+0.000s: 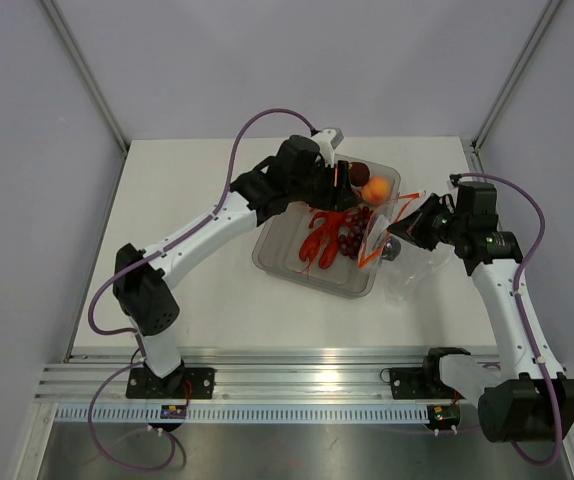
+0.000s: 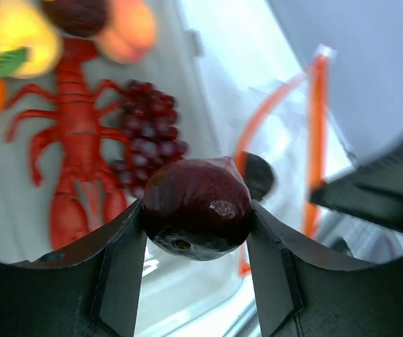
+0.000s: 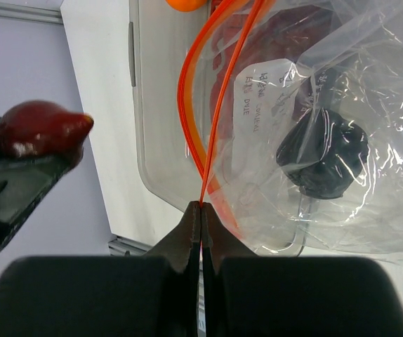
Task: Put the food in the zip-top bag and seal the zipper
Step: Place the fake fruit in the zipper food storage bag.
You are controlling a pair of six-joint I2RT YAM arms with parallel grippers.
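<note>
Between the fingers of the left claw point(image 2: 196, 219) a plum point(image 2: 196, 200) sits clamped, held above the tray point(image 1: 272, 252). Ahead and to the right of that claw gapes the bag point(image 3: 342, 84), its zipper point(image 3: 219, 105) pinched partway along one side by the tightly closed right claw point(image 3: 200, 210), one dark piece point(image 3: 322, 160) already inside. Lobster point(image 2: 75, 140) and grapes point(image 2: 149, 140) lie below the left claw. Loading looks to be the step in hand; next, the plum needs carrying over the mouth and releasing.

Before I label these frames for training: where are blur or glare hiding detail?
Left wrist view: the glossy dark-red round plum is sharp, the yellow toy fruit at the top edge blurred. Right wrist view: white glare streaks the clear crinkly plastic bag. Top view: even light, faint shadows.
</note>
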